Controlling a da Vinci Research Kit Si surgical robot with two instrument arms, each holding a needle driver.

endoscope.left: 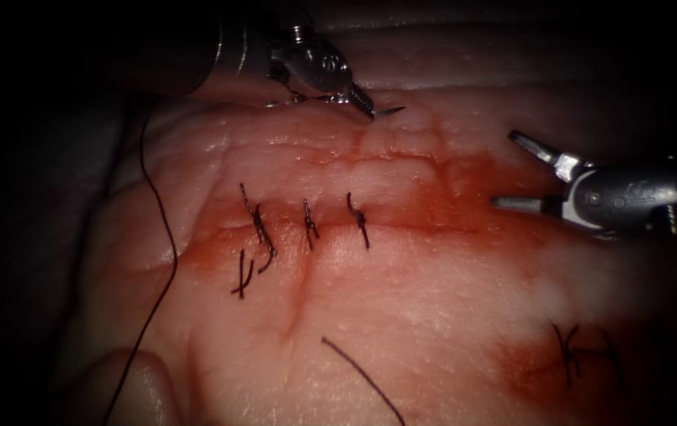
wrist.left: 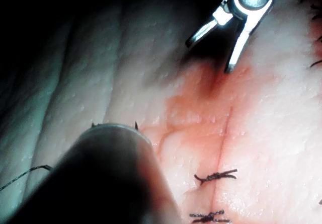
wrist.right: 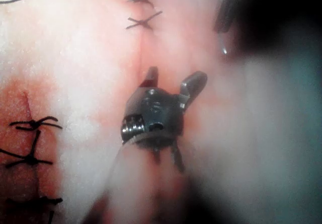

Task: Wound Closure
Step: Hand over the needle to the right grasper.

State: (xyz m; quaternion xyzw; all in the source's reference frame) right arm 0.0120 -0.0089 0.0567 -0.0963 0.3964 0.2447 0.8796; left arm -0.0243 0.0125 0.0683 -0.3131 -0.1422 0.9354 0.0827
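Gripping the needle (endoscope.left: 386,112) near its tip, the left hand (endoscope.left: 360,101) sits at the far edge of the tissue (endoscope.left: 433,315), jaws clenched on the steel, and the sharp tip pokes out to the right, clear of the flesh and not in the tissue. Over on the right, the right hand (endoscope.left: 516,170) hangs with its jaws spread wide, holding nothing, just beyond the right end of the cut (endoscope.left: 402,225). Three stitches (endoscope.left: 307,225) cross the cut's left and middle stretch, red fluid (endoscope.left: 465,197) staining the unstitched part toward the right. The thread (endoscope.left: 166,237) trails down the tissue's left side, and a loose cut end (endoscope.left: 362,377) lies on the near part. From the left wrist view, the right hand (wrist.left: 214,50) shows its two parted jaws plainly above the red patch, with two stitches (wrist.left: 216,176) close by. From the right wrist view, the same spread jaws (wrist.right: 173,83) are seen from behind, and older stitches (wrist.right: 30,143) sit off to the side.
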